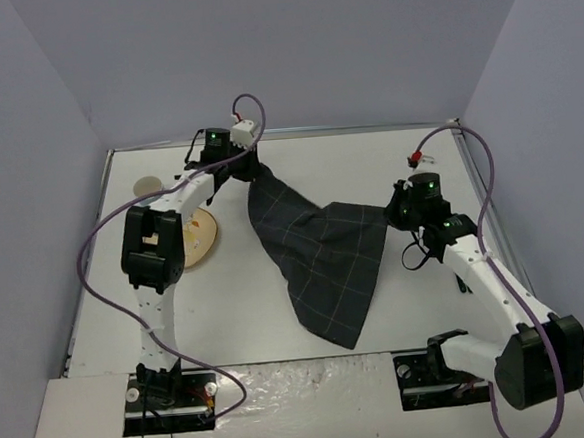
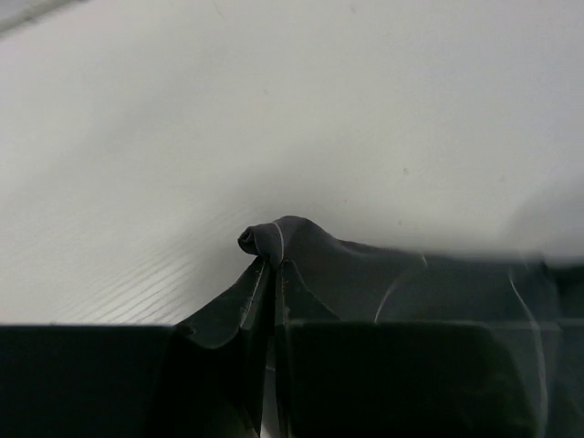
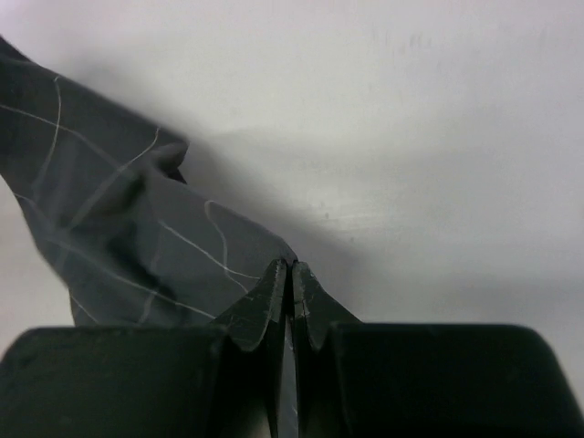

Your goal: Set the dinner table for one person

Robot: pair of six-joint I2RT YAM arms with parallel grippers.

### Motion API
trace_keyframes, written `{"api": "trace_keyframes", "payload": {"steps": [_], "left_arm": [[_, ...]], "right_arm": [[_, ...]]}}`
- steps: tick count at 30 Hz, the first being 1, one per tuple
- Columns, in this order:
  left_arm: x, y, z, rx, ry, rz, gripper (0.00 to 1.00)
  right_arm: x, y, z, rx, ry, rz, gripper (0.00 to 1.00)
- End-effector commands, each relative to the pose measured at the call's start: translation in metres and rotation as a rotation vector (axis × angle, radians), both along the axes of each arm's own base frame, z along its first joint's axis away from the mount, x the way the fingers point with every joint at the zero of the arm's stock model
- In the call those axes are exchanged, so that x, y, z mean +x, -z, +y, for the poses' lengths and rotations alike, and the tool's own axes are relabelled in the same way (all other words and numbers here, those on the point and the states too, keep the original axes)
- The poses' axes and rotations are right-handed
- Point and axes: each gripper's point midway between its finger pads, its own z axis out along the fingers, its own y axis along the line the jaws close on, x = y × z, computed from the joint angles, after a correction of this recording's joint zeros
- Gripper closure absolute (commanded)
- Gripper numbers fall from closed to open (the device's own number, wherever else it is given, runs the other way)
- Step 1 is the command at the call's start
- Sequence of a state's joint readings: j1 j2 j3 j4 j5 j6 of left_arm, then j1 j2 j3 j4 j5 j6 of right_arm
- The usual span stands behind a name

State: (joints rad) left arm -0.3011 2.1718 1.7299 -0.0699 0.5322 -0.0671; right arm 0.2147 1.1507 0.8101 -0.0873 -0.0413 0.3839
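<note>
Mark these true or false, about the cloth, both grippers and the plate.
1. The left gripper is shut on a corner of the checked cloth. True.
2. The right gripper is open and clear of the cloth. False: its jaws are shut on the cloth's edge.
3. The cloth lies flat and fully spread on the table. False: it is bunched in folds, pinched by both grippers.
4. A tan plate sits to the left of the cloth, apart from it. True.
</note>
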Motion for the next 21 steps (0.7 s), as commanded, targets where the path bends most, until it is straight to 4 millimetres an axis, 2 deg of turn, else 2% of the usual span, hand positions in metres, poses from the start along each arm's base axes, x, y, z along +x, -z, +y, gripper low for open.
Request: {"api": "trace_keyframes", "payload": {"steps": [1,2,3,4,6,9,11,15,17,21], "left_arm": [[-0.003,-0.210,0.019,-0.153,-0.117,-0.476,1.00],[-0.009,-0.222,0.025,-0.153,-0.139,-0.501,1.00],[-0.015,-0.229,0.033,-0.146,-0.170,-0.523,1.00],[-0.026,-0.250,0.042,-0.153,-0.197,-0.566,1.00],[-0.038,-0.263,0.052,-0.155,-0.227,-0.598,1.00],[-0.070,-0.310,0.080,-0.175,-0.324,-0.702,1.00],[-0.096,-0.329,0.094,-0.187,-0.363,-0.743,1.00],[-0.140,-0.357,0.114,-0.203,-0.406,-0.814,1.00],[-0.167,-0.372,0.128,-0.201,-0.432,-0.845,1.00],[-0.193,-0.383,0.141,-0.181,-0.458,-0.846,1.00]], "right_arm": [[0.011,-0.105,-0.016,-0.020,0.060,-0.266,1.00],[0.008,-0.113,-0.018,-0.024,0.064,-0.285,1.00],[0.005,-0.129,-0.021,-0.024,0.073,-0.321,1.00],[0.001,-0.145,-0.024,-0.025,0.081,-0.358,1.00],[-0.003,-0.163,-0.027,-0.028,0.084,-0.401,1.00],[-0.019,-0.192,-0.032,-0.028,0.088,-0.475,1.00],[-0.031,-0.206,-0.033,-0.018,0.079,-0.518,1.00],[-0.049,-0.226,-0.027,0.008,0.024,-0.586,1.00],[-0.064,-0.242,-0.019,0.033,-0.034,-0.639,1.00],[-0.086,-0.267,-0.012,0.075,-0.088,-0.708,1.00]]}}
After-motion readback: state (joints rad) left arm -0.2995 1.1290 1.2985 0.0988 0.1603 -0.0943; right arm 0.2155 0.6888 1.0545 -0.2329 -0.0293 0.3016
